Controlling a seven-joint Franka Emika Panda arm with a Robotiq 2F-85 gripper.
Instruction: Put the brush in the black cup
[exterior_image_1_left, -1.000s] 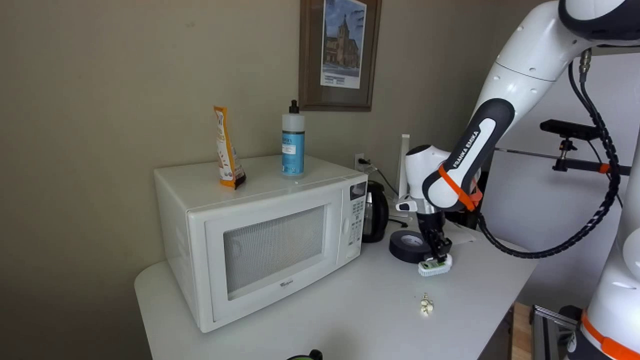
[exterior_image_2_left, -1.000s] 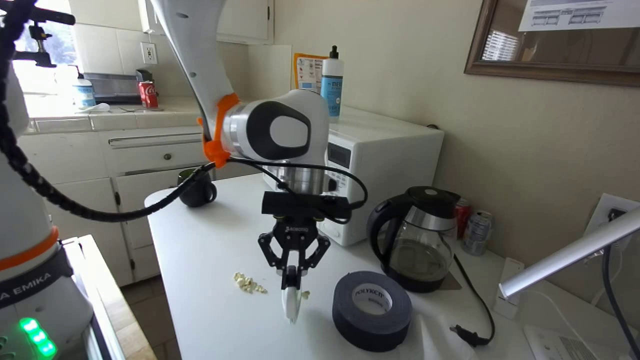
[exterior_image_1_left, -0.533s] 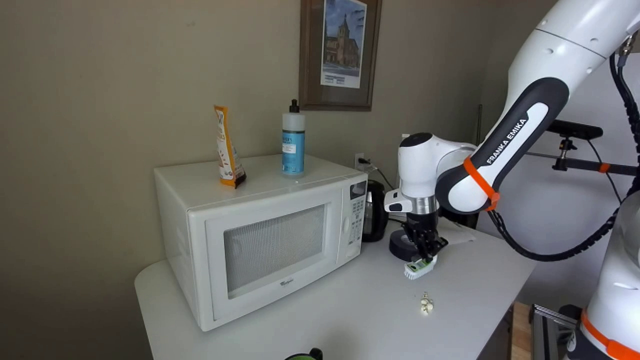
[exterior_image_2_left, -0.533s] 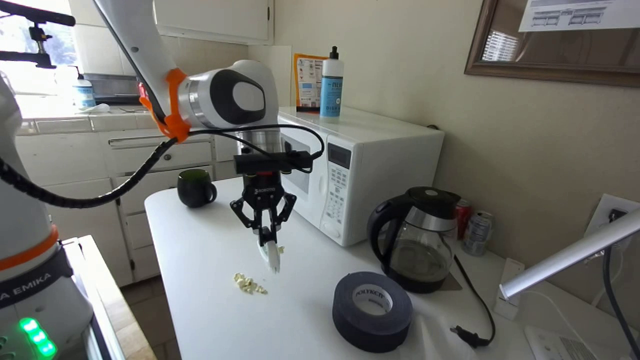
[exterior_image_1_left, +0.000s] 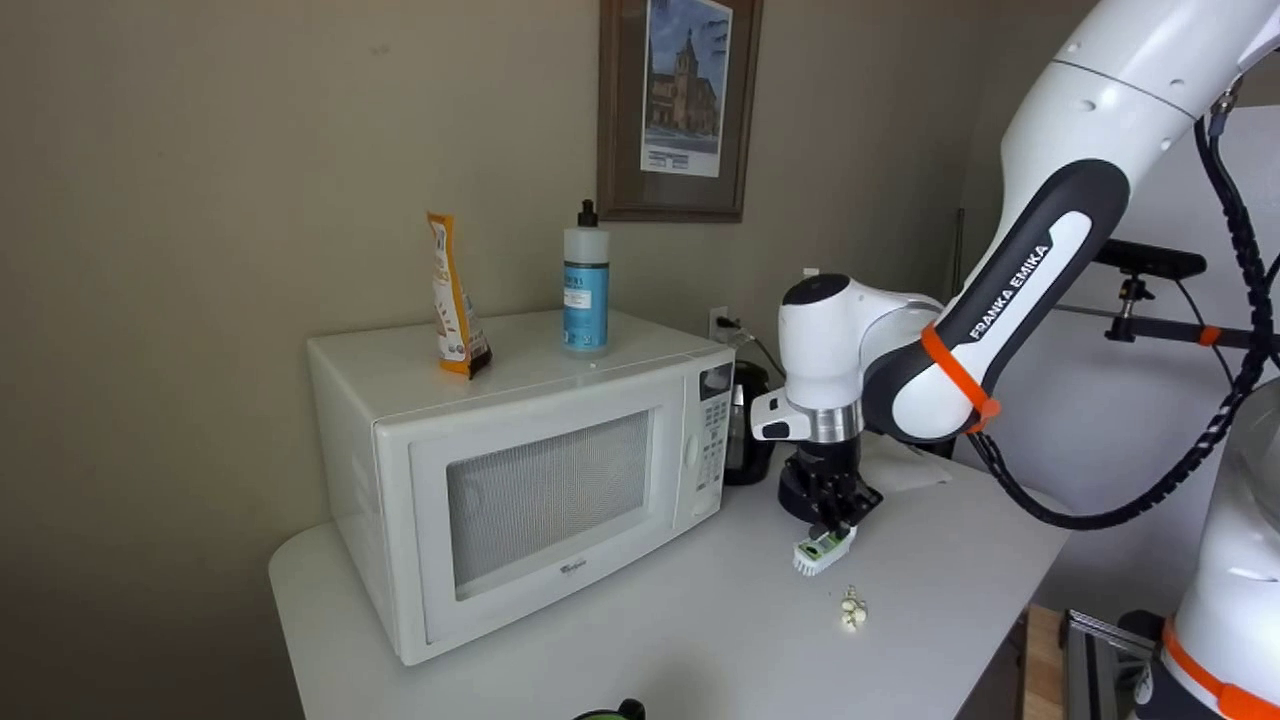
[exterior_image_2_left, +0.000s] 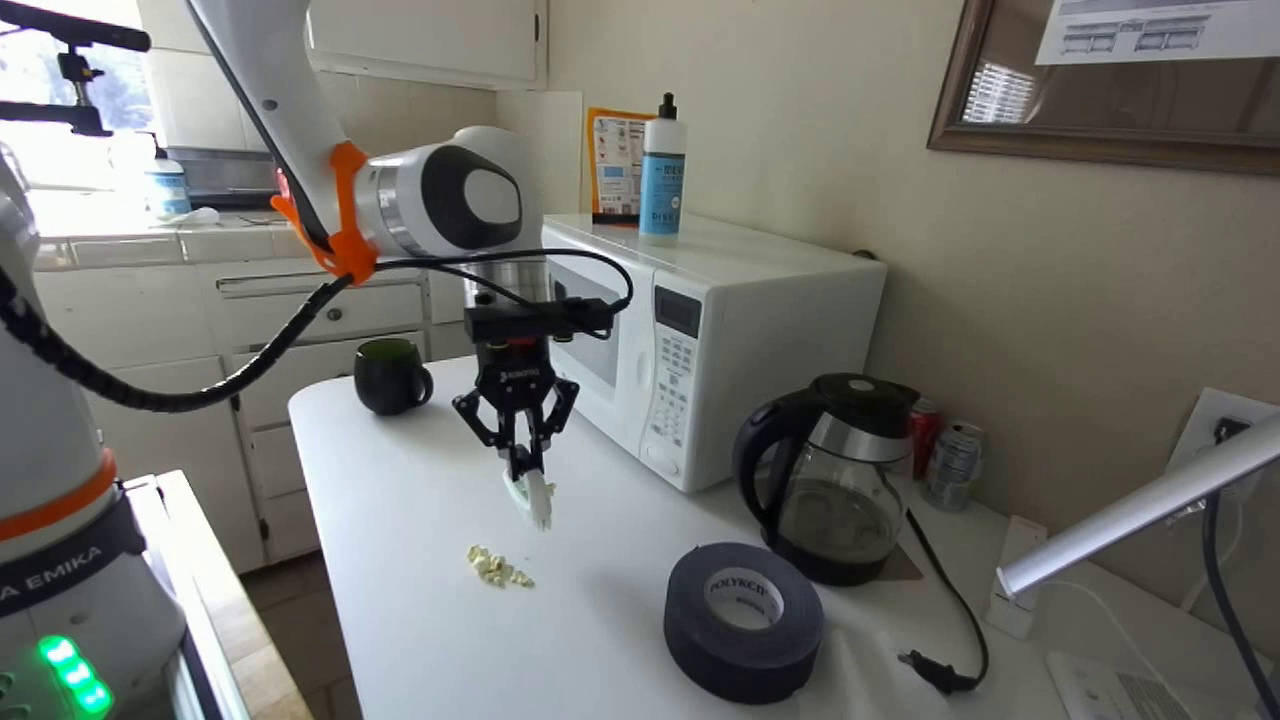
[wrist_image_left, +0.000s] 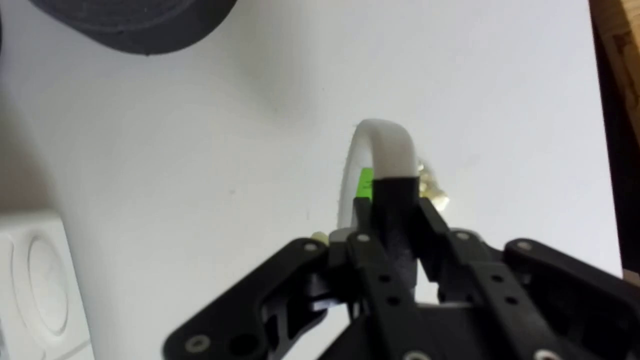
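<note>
My gripper (exterior_image_2_left: 524, 465) is shut on the white brush (exterior_image_2_left: 538, 500), which has a green label. It holds the brush tilted, above the white table, bristles down. The brush also shows in an exterior view (exterior_image_1_left: 822, 554) below the gripper (exterior_image_1_left: 833, 526). In the wrist view the brush's curved handle (wrist_image_left: 395, 147) sticks out beyond the black fingers (wrist_image_left: 395, 210), which hide part of it. The glossy black cup (exterior_image_2_left: 388, 378), green inside, stands upright at the table's far left corner, apart from the gripper. Only its rim and handle (exterior_image_1_left: 632, 709) show at the bottom edge of an exterior view.
The white microwave (exterior_image_1_left: 560, 500) carries a blue bottle (exterior_image_2_left: 662, 180) and an orange bag (exterior_image_1_left: 455, 300). A dark tape roll (exterior_image_2_left: 740, 640) and a glass kettle (exterior_image_2_left: 840, 490) stand on the table (exterior_image_2_left: 420, 520). Popcorn-like crumbs (exterior_image_2_left: 497, 567) lie near the gripper.
The arm has carried the brush away from the tape roll, nearer the microwave front and the cup's side, turning it slightly. The arm's cable no longer crosses the cup.
</note>
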